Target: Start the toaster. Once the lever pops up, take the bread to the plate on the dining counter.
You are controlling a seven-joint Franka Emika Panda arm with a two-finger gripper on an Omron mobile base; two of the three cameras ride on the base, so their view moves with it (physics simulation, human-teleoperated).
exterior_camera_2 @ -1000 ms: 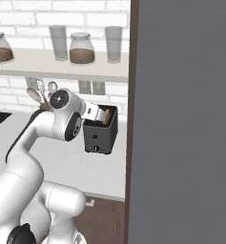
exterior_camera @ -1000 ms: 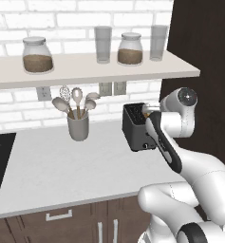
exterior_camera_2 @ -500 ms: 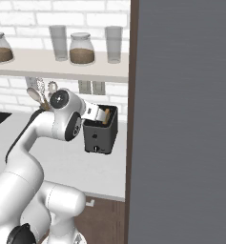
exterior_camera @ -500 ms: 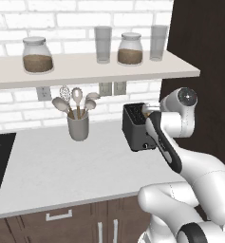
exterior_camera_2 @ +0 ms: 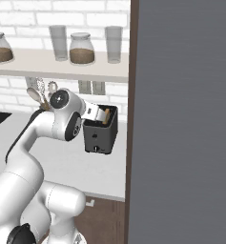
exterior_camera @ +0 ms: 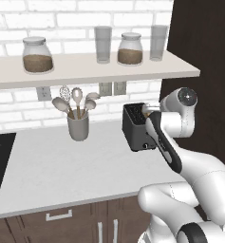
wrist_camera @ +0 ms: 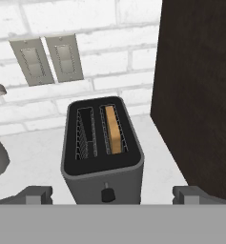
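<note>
The gripper has its fingers spread as wide as they go, one on each side of the toaster and holding nothing. It hangs at the toaster's top edge, well above where the little round knob sits.

The toaster is a dark grey two-slot box on the white worktop, tucked close beside a tall dark panel. The bread is standing on edge in one slot, sunk so its tan top is about level with the slot opening; the other slot is empty, just wire guides.

Further along the worktop there's a grey utensil cup with spoons and a whisk sticking out. Up on the shelf: two glass jars holding something brown, probably grains or spice, hard to tell, plus two clear glasses that look empty. Two light switches sit behind the toaster on the white brick.
</note>
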